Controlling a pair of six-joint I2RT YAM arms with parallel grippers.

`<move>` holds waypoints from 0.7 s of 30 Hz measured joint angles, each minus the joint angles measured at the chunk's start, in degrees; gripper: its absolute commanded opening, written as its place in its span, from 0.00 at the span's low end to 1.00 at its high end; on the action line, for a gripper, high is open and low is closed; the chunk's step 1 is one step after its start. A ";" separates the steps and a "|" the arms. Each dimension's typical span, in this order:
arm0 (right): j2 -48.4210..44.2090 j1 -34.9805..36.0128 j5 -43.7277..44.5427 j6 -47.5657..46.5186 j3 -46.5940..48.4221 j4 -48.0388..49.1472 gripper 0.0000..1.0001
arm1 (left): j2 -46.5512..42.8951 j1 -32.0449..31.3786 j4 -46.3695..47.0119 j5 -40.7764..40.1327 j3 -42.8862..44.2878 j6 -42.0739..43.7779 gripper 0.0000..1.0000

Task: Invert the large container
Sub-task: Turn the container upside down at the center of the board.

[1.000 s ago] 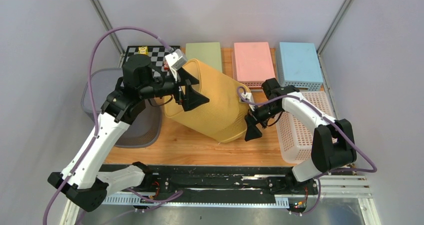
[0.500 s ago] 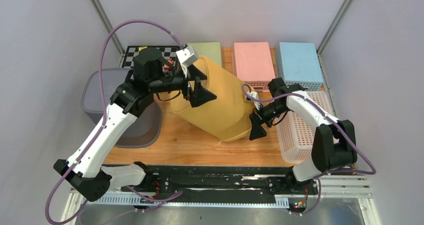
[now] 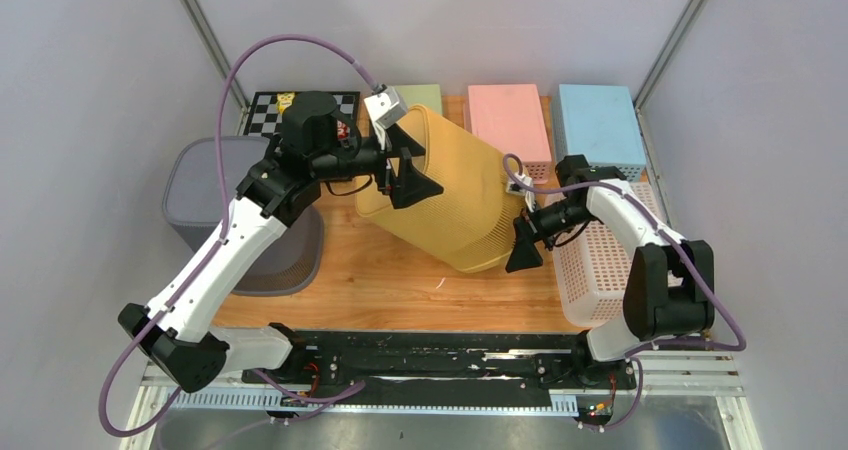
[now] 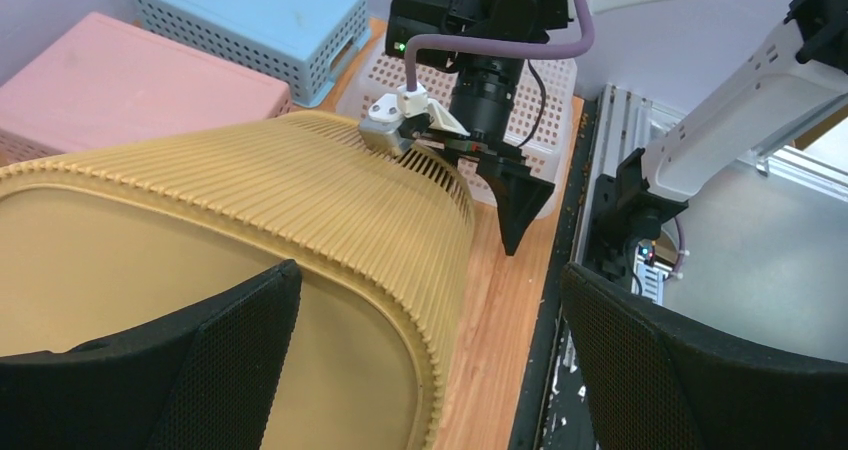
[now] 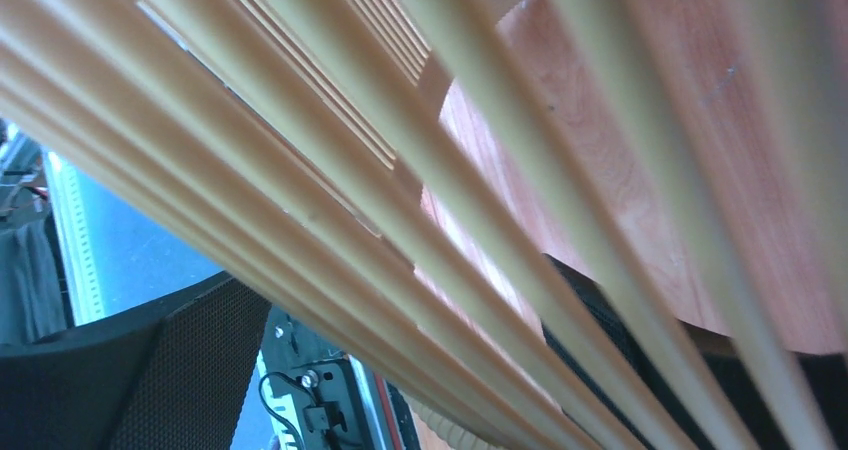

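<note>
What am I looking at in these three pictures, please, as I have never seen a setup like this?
These are two robot arms fixed at the near edge of a wooden table, each ending in a two-finger gripper. One picture looks down from above. The other two come from small cameras on the wrists, so black fingers frame them. On the table a yellow slatted basket lies tilted. The left gripper, open, sits at its closed bottom end. The right gripper, also open, straddles its wall near the rim. Neither is clamped on it. Around it are a grey bin at the left, a green box, a pink box and a blue box at the back, and a white basket at the right.
</note>
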 measured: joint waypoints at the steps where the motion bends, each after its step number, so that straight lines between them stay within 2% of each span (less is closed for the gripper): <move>1: 0.24 -0.17 -0.68 -0.17 0.00 -0.33 1.00 | 0.07 0.00 0.26 0.04 -0.07 -0.07 1.00; 11: 9.29 0.26 -12.31 -5.64 1.31 -4.61 1.00 | 0.20 -1.33 1.88 1.29 -0.33 -0.66 1.00; 21: 20.68 4.33 -19.91 -26.71 7.10 -24.33 1.00 | -2.95 -1.44 -3.45 1.29 0.57 3.67 1.00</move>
